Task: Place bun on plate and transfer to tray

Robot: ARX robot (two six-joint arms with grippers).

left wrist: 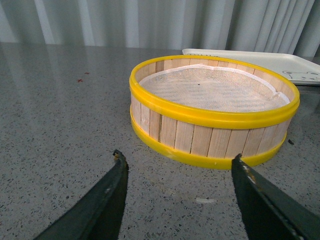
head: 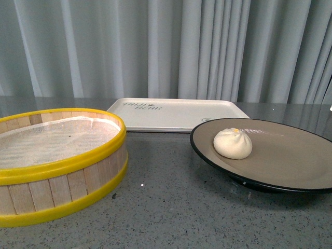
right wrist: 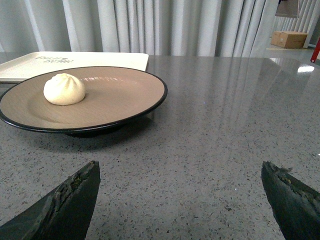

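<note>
The cream-white bun [head: 233, 143] sits on the tan plate [head: 290, 155] with the black rim, at the right of the grey table. Both also show in the right wrist view, the bun [right wrist: 64, 89] on the plate [right wrist: 115, 97]. The cream-white tray [head: 176, 113] lies empty behind, between the plate and the basket; it also shows in the wrist views [right wrist: 75, 61] [left wrist: 280, 64]. Neither gripper shows in the front view. My left gripper [left wrist: 177, 162] is open and empty, just short of the basket. My right gripper [right wrist: 180, 170] is open and empty, short of the plate and off to one side.
A yellow-rimmed wooden steamer basket [head: 52, 161] with a white cloth liner stands at the left, also in the left wrist view [left wrist: 215, 110]. Grey curtains [head: 166, 49] hang behind the table. A cardboard box [right wrist: 290, 39] sits far off.
</note>
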